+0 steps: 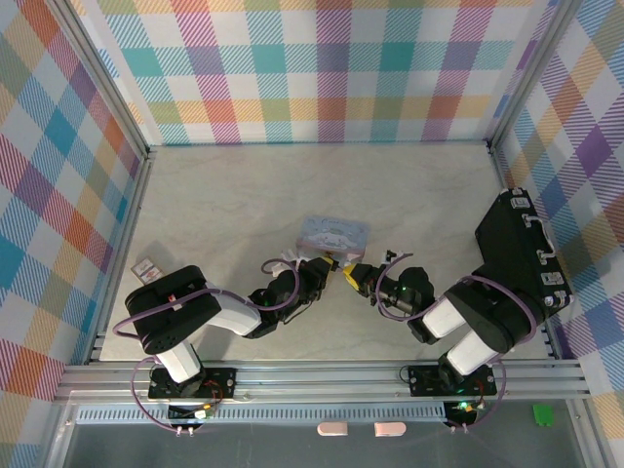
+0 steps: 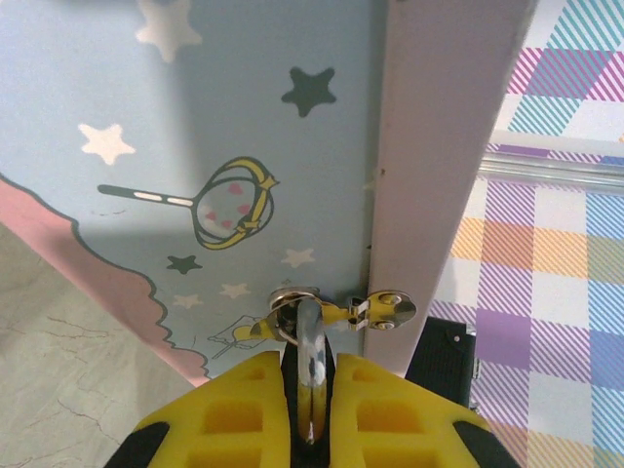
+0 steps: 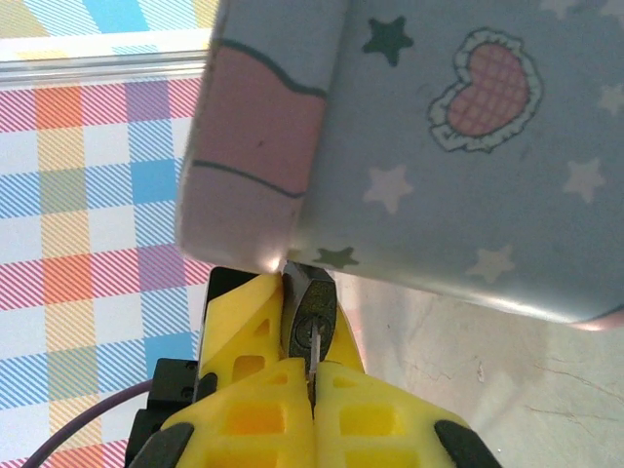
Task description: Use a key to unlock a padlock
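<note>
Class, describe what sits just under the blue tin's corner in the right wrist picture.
A small dark padlock sits by the tin, above the shut right gripper, whose yellow fingers pinch a thin silvery key. The fingers cover the rest of the key.

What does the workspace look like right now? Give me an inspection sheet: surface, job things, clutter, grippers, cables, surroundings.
Surface: pale marbled table; no spills seen.
Job's things: dark padlock at the edge of the pastel tin; thin key with its tip at the padlock.
Clutter: black case on the right; small card-like item on the left.
Grippers: left gripper shut on a silver loop at the tin's clasp, seemingly the padlock's shackle; right gripper shut on the key.
Cables: purple cables loop along both arms, apart from the tin.
Surroundings: plaid walls; metal rail at the near edge.
</note>
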{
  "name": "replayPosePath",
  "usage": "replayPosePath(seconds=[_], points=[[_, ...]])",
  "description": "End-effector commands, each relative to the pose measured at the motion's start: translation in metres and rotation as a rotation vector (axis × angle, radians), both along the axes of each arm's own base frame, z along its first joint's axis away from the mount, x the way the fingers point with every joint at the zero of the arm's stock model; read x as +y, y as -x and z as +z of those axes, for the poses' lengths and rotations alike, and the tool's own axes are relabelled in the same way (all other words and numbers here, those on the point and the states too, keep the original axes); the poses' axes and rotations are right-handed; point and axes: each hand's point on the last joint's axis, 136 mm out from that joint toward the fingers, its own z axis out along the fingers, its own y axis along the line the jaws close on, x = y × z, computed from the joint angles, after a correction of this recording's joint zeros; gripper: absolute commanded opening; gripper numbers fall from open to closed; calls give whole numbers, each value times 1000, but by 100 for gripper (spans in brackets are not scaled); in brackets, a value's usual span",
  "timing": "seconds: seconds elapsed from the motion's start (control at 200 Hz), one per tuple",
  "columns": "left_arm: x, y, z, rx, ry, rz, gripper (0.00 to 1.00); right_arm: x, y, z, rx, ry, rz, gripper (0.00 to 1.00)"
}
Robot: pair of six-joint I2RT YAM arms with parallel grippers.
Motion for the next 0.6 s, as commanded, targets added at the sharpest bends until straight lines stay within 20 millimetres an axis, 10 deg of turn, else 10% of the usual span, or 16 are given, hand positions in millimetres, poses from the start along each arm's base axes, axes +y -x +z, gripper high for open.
replayPosePath(seconds=[0.0, 0.595], points=[[-47, 32, 133, -206, 407, -236, 0, -11, -1, -47, 135, 111, -28, 0], [-49, 33, 132, -204, 406, -246, 0, -6, -13, -68, 192, 77, 23, 0]])
